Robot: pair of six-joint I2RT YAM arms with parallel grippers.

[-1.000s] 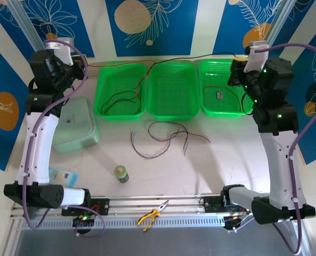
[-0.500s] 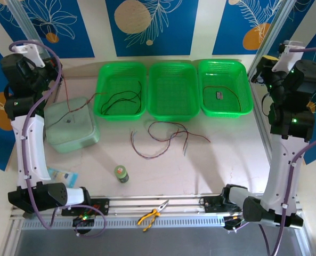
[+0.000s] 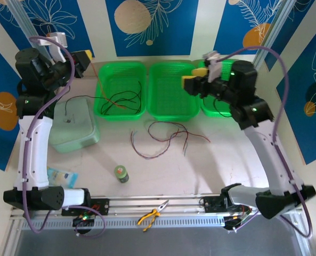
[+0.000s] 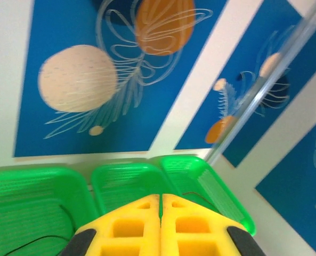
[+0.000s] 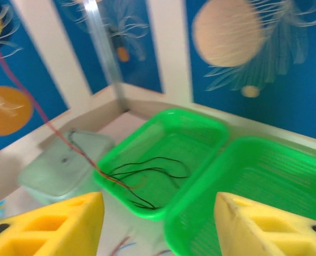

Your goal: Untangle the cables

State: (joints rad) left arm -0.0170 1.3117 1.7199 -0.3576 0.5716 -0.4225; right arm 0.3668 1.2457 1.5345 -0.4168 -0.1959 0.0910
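A dark red cable [image 5: 51, 128] rises out of the left green basket [image 3: 120, 65] to my left gripper [image 3: 86, 57], which is held high at the back left and shut on it. The left wrist view has those yellow jaws [image 4: 161, 196] pressed together. Black cables [image 3: 120, 98] lie coiled in that basket [image 5: 147, 170]. A loose tangle of red and purple-blue cables [image 3: 165, 136] lies on the table in front of the baskets. My right gripper [image 3: 189, 84] hovers over the middle basket [image 3: 171, 117], open [image 5: 159, 197] with nothing between its fingers.
The right basket [image 3: 224, 113] holds a red cable, partly hidden by my right arm. A mint lidded box [image 3: 75, 125] sits left of the baskets. A small green-capped bottle [image 3: 121, 174], a blue packet [image 3: 59, 175] and yellow pliers [image 3: 152, 215] lie near the front.
My right gripper has swung left from the far right to above the middle basket, and its jaws have opened. My left gripper moved right toward the baskets, staying shut.
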